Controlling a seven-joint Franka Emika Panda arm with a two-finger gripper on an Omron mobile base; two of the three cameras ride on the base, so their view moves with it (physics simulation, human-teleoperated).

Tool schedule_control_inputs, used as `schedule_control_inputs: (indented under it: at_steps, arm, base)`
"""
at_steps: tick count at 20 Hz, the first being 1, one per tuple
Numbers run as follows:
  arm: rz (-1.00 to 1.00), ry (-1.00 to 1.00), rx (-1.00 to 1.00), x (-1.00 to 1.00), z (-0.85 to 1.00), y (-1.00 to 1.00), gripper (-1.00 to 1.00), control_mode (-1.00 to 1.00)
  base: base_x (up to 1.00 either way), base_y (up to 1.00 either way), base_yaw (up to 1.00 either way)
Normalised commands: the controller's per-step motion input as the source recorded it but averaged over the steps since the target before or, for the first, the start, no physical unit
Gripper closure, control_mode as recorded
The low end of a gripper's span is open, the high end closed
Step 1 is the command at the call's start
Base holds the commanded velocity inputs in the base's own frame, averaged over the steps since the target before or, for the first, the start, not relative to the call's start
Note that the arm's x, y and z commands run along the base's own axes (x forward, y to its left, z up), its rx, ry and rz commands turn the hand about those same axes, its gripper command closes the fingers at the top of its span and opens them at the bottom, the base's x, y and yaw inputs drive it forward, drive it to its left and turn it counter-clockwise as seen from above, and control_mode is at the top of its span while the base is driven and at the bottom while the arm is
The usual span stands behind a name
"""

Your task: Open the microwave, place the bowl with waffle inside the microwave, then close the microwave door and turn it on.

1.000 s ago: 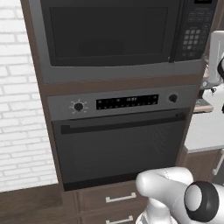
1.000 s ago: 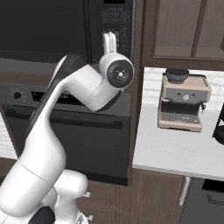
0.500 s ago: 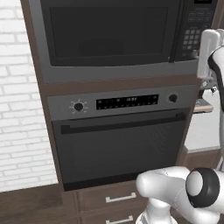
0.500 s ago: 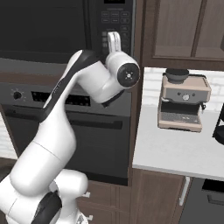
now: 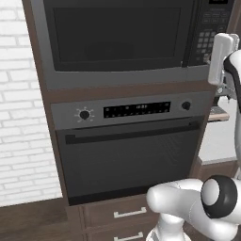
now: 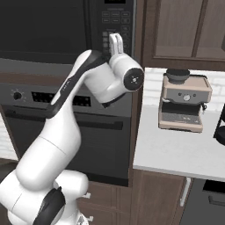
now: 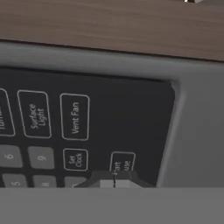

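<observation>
The microwave (image 5: pixel 117 70) is built in above the oven, and the microwave door (image 5: pixel 113 40) is closed over its dark window. My gripper (image 6: pixel 113 37) is shut and its tips press against the black keypad panel (image 5: pixel 207 33) at the microwave's right. In the hand view the closed fingertips (image 7: pixel 114 179) sit right at the lower-right key (image 7: pixel 122 161) of the keypad (image 7: pixel 96 127), just below the Vent Fan key. The bowl and the waffle are hidden from view.
A grey oven (image 5: pixel 127 155) with a knob (image 5: pixel 84 114) and bar handle sits under the microwave, with drawers (image 5: pixel 127 214) below. A coffee machine (image 6: pixel 182 105) stands on the white counter (image 6: pixel 176 151) to the right. A brick wall (image 5: pixel 19 117) is at the left.
The hand has swung in from the right and forward to the keypad; its shut fingertips now meet the panel. The door has stayed closed.
</observation>
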Motion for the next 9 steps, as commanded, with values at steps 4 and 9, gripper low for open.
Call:
schedule_control_inputs:
  at_steps: [4,9]
  arm:
    - [0.03,-0.02,-0.01,0.77,-0.29,0.0,1.0,-1.0]
    - [0.03,-0.08,-0.04,0.6,-0.41,0.04,1.0,-1.0]
  base:
    - [0.0,0.0,0.0]
    - [0.0,0.0,0.0]
